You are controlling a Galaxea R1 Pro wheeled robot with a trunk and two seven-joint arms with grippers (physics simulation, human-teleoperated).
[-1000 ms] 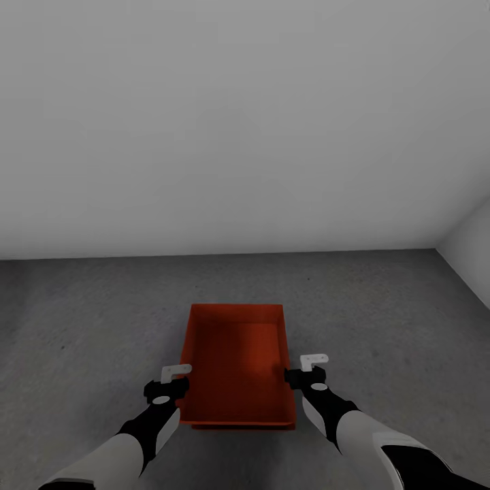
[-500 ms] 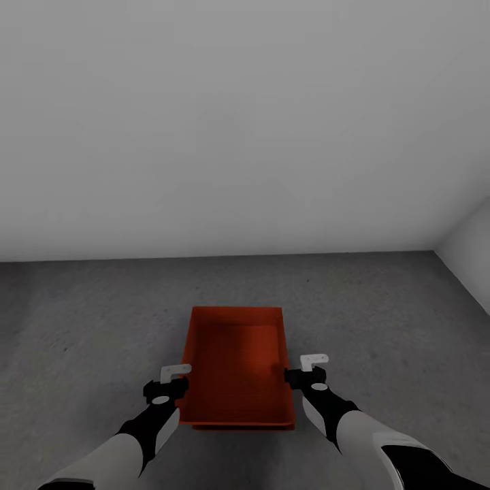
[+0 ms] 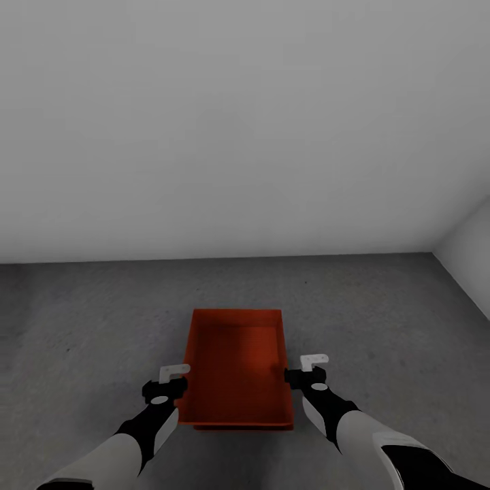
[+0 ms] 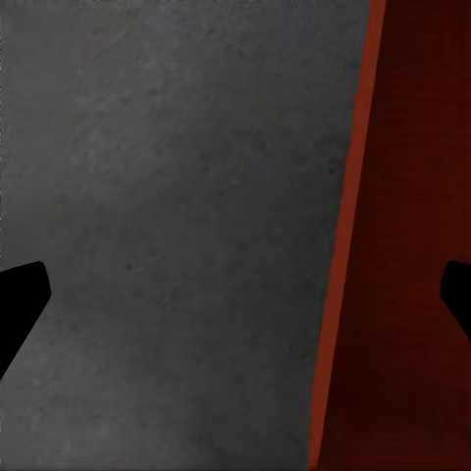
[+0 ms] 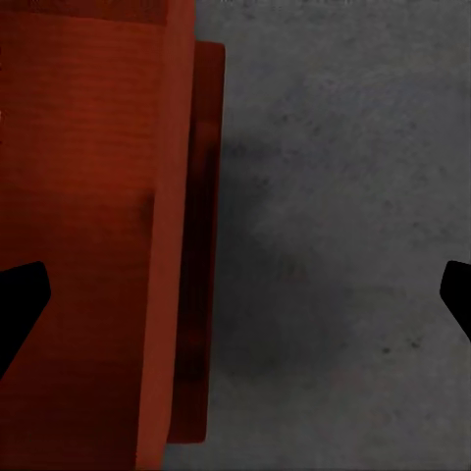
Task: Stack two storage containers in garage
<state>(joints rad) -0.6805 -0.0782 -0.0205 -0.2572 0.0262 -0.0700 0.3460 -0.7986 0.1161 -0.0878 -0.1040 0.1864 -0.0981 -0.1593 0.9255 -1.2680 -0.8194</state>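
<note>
Little has changed — both pincers [image 3: 175, 372] [image 3: 314, 360] stay spread astride the stacked containers [image 3: 235, 367].

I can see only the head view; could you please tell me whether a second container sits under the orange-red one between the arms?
Observer: Yes. In the right wrist view, the rim of a lower container juts out beside the upper container, above the grey floor.
Operator: Thank you. Is the right tool gripping the wall?
Observer: No. The right tool is open, with one finger over the box's inside and the other over the floor.
Operator: And the left tool?
Observer: The left tool is open too. It straddles the upper container's rim, and both fingers are well clear of it.
</note>
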